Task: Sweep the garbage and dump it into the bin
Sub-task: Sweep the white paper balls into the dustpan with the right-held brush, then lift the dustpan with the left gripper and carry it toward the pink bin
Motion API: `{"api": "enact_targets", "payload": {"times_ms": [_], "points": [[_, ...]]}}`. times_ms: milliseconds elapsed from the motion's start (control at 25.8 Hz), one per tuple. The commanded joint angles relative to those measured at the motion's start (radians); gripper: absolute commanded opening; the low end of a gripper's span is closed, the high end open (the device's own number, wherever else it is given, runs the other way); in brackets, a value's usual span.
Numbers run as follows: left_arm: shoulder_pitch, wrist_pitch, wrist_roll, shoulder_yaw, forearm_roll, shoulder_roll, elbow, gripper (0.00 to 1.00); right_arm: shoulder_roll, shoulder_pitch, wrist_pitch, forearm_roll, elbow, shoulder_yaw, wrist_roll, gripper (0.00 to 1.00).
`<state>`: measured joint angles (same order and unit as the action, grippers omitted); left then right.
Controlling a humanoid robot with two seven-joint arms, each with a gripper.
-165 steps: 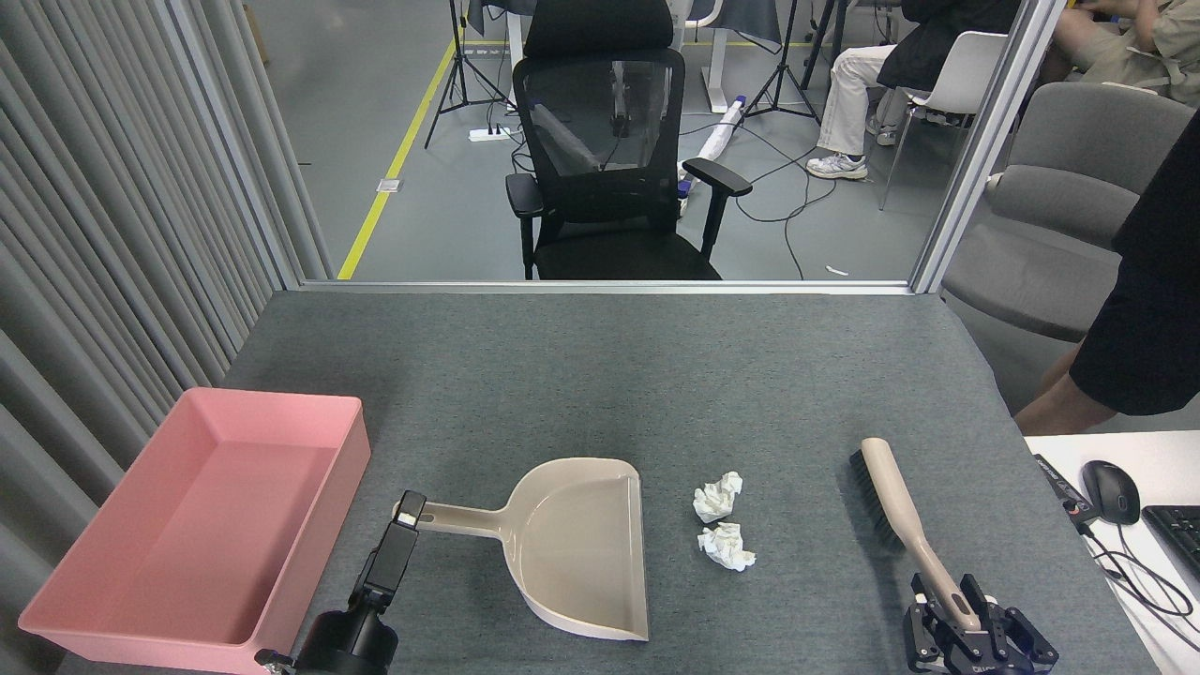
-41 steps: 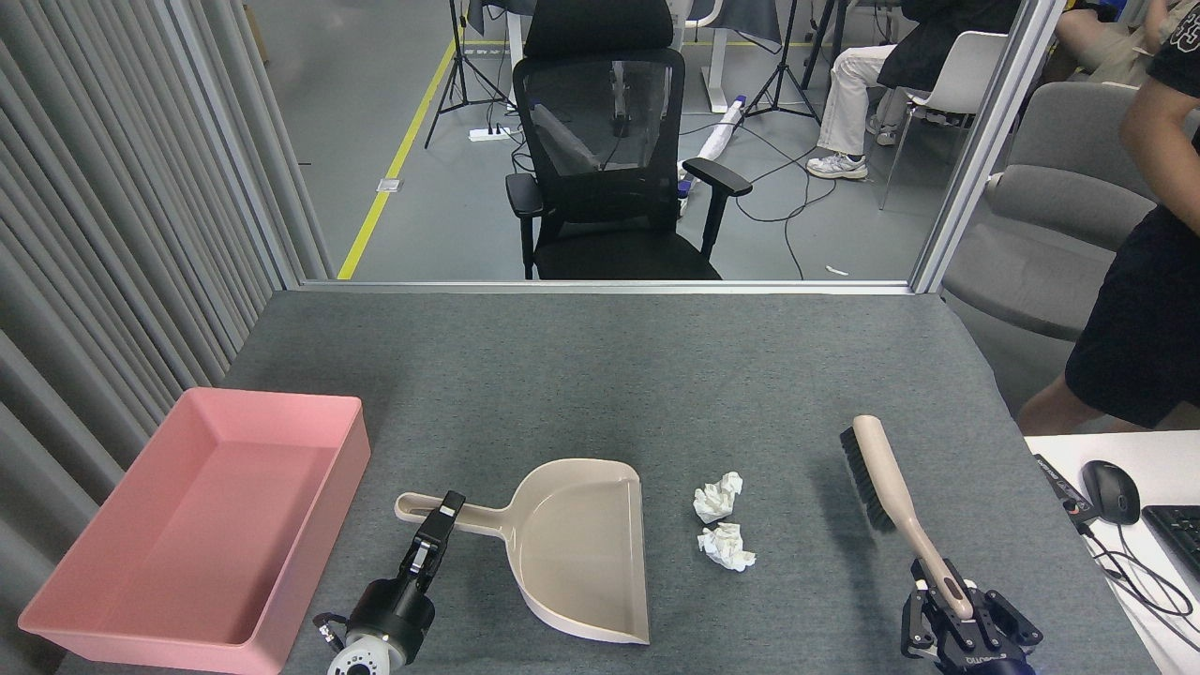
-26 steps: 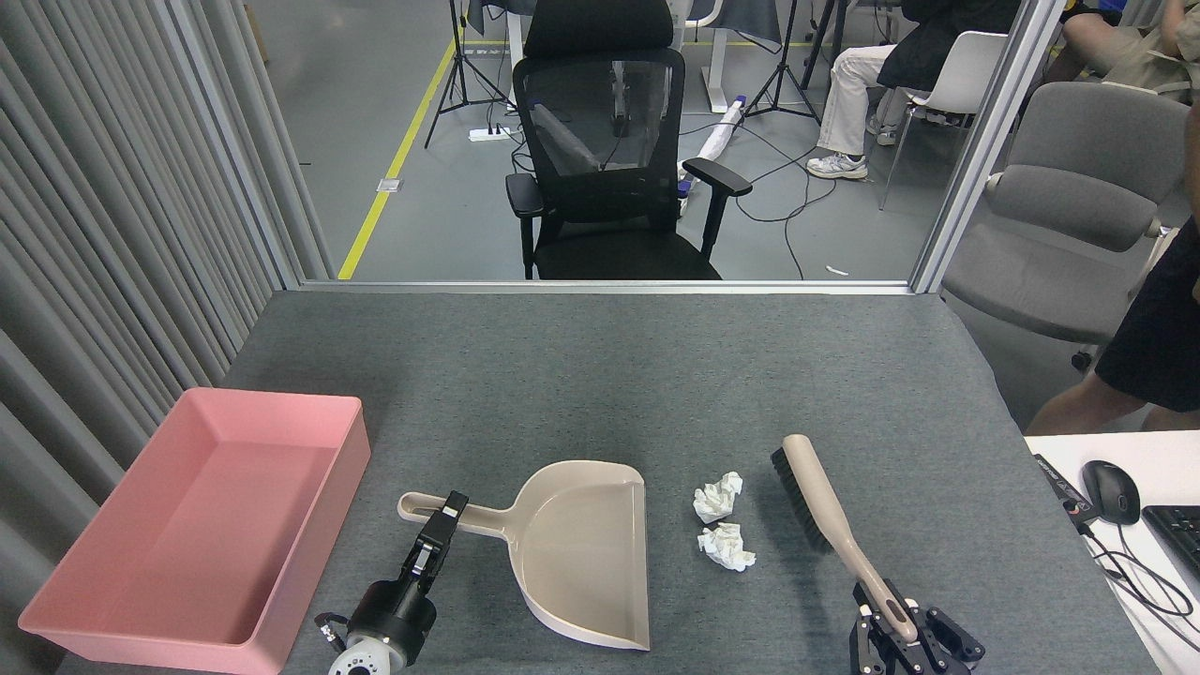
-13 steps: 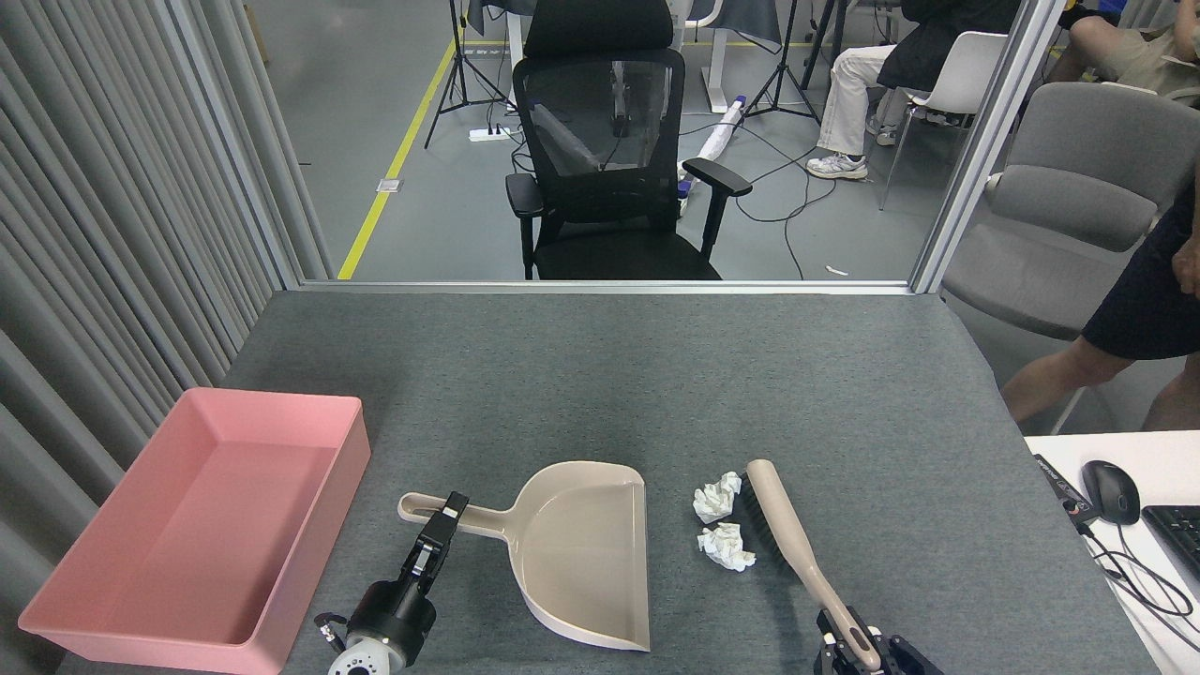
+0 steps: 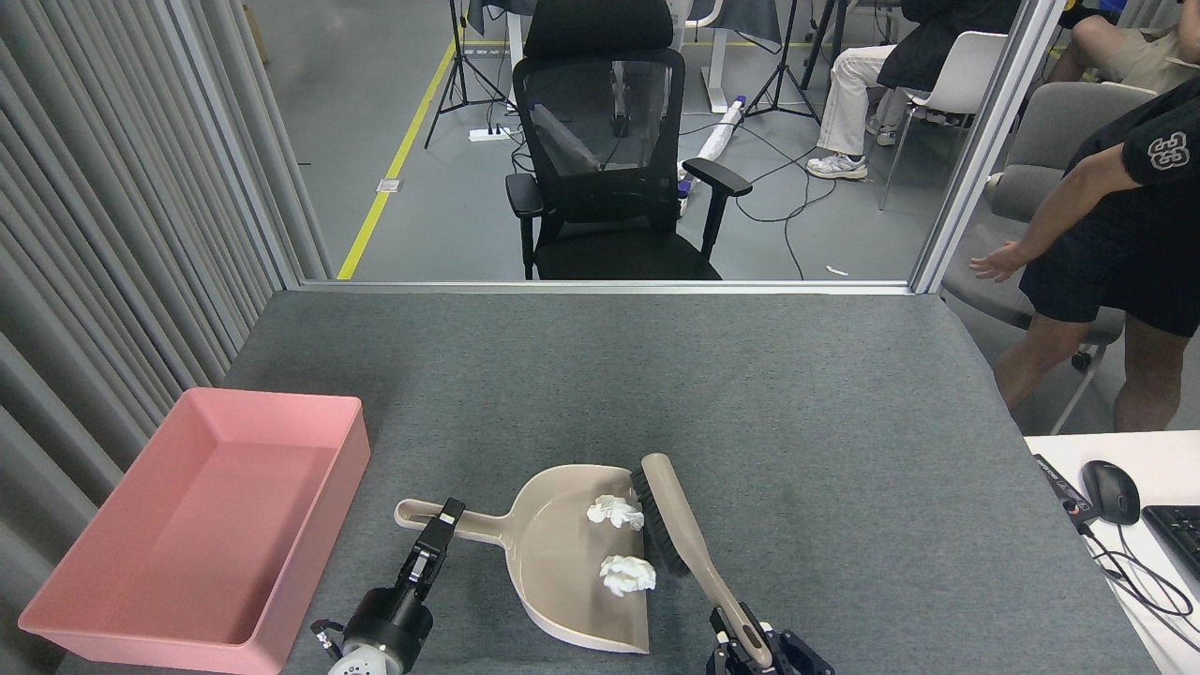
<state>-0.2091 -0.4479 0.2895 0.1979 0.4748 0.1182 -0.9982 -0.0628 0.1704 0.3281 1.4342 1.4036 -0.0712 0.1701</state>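
At far left on the grey tabletop (image 5: 600, 375) sits the bin (image 5: 141, 619), a shallow pink rectangular tray with sloped walls. Next, the left gripper (image 5: 441, 527) has its jaws closed on the handle of the beige dustpan (image 5: 553, 581). Inside the pan, near its open right edge, lie the garbage wads: the farther wad (image 5: 614, 511) and the nearer wad (image 5: 627, 574), both small, white and crumpled. The brush (image 5: 680, 534) has its black bristles against them. At bottom, the right gripper (image 5: 755, 652) clamps the brush handle.
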Motion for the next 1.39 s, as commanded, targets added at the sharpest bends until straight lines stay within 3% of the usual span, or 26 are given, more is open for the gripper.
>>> {"api": "enact_targets", "payload": {"times_ms": [0, 77, 193, 348, 542, 812, 1006, 1354], "points": [[0.004, 0.001, -0.003, 0.000, -0.001, 0.003, 0.000, 0.17, 0.060, -0.002, 0.000, 0.008, 0.031, -0.024, 0.008, 0.00], [0.004, 0.001, -0.003, 0.000, -0.001, 0.003, 0.000, 0.17, 0.087, -0.002, -0.003, 0.008, 0.058, -0.047, 0.008, 0.00], [0.004, 0.003, -0.003, 0.000, -0.001, 0.003, 0.000, 0.17, 0.077, 0.012, -0.003, 0.002, 0.103, -0.025, 0.012, 0.00], [0.004, 0.006, -0.001, 0.000, -0.001, 0.003, 0.001, 0.17, 0.055, 0.032, 0.014, 0.000, 0.140, 0.103, 0.022, 0.00], [0.004, 0.006, -0.001, 0.002, -0.004, 0.003, 0.001, 0.18, -0.009, 0.046, 0.014, 0.000, 0.129, 0.130, 0.022, 0.00], [0.004, 0.034, 0.007, 0.008, -0.024, 0.005, -0.005, 0.17, -0.014, 0.086, 0.014, 0.000, 0.127, 0.134, 0.022, 0.00], [0.002, 0.084, 0.013, 0.006, -0.157, 0.005, -0.025, 0.17, -0.025, 0.087, 0.037, 0.000, 0.127, 0.205, 0.022, 0.00], [0.002, 0.089, 0.031, 0.009, -0.170, 0.006, -0.060, 0.17, -0.071, 0.106, 0.029, 0.002, 0.124, 0.261, 0.017, 0.00]]}}
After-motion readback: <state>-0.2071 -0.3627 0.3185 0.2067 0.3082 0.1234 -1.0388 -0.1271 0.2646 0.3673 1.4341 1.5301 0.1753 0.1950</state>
